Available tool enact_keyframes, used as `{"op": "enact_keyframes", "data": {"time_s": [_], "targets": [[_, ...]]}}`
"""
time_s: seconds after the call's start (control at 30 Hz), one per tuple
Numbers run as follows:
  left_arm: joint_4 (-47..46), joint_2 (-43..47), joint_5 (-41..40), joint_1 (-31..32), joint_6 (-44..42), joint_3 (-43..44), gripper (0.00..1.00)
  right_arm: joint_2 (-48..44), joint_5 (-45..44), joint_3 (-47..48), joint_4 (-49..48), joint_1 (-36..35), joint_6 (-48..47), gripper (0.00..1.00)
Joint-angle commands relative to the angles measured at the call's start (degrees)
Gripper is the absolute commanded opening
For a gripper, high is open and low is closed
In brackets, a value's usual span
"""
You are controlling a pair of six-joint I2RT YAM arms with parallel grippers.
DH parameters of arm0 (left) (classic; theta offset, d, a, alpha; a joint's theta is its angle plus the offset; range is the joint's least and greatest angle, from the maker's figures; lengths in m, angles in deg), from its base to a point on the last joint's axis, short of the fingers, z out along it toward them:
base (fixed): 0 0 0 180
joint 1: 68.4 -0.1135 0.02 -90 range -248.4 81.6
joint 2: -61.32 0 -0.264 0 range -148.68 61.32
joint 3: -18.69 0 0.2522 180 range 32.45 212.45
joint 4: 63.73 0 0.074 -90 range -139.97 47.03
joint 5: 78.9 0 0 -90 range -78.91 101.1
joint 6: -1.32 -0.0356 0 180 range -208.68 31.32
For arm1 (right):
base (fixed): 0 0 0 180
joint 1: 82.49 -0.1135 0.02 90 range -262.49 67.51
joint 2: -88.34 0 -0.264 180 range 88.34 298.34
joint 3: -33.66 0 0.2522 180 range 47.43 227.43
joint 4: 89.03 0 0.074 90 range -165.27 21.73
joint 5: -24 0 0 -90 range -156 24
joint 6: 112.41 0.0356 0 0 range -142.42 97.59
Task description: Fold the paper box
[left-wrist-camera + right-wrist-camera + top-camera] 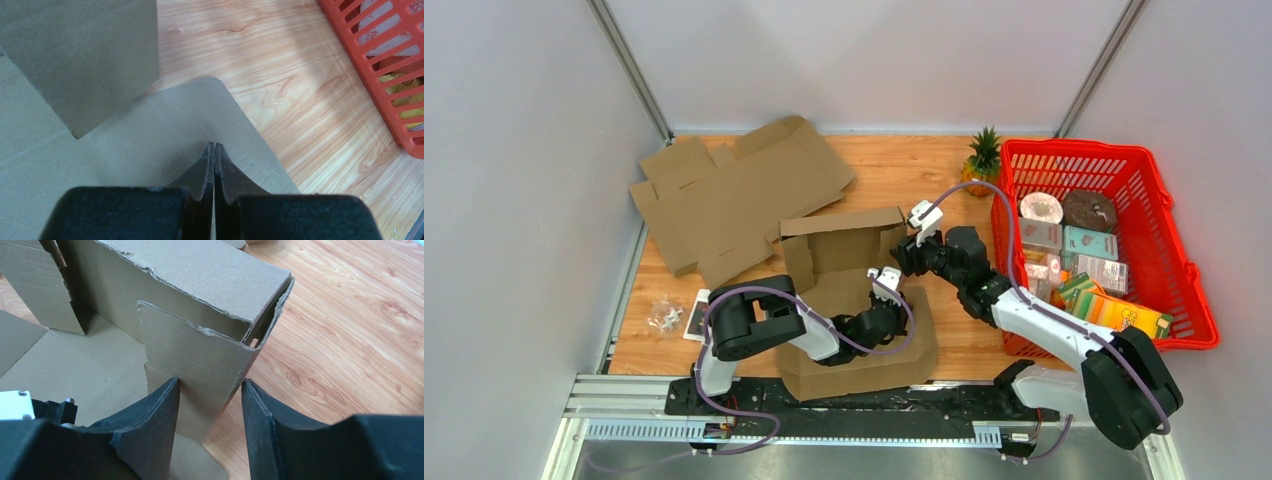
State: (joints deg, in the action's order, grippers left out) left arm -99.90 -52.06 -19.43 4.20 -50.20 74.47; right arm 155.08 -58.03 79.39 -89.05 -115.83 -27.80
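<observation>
Pinning the paper box (844,270) at centre frame, the left gripper (214,148), jaws shut and empty, seems to press on its flat flap (195,115), likely to stop sliding. The right gripper (210,386) stands open astride the upright side flap (200,350), one finger on each side, apparently ready to fold it inward.
</observation>
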Motion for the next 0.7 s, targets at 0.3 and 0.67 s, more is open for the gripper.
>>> {"op": "enact_keyframes", "data": {"time_s": [0.3, 0.67], "targets": [[2.82, -2.19, 0.11, -1.05, 0.28, -0.54, 0.00, 6.38, 0.47, -2.00, -16.02, -1.81, 1.08, 0.33], [2.82, -3.07, 0.82, -1.58, 0.81, -0.01, 0.00, 6.38, 1.09, -3.93, -18.30, -1.90, 3.28, 0.48]]}}
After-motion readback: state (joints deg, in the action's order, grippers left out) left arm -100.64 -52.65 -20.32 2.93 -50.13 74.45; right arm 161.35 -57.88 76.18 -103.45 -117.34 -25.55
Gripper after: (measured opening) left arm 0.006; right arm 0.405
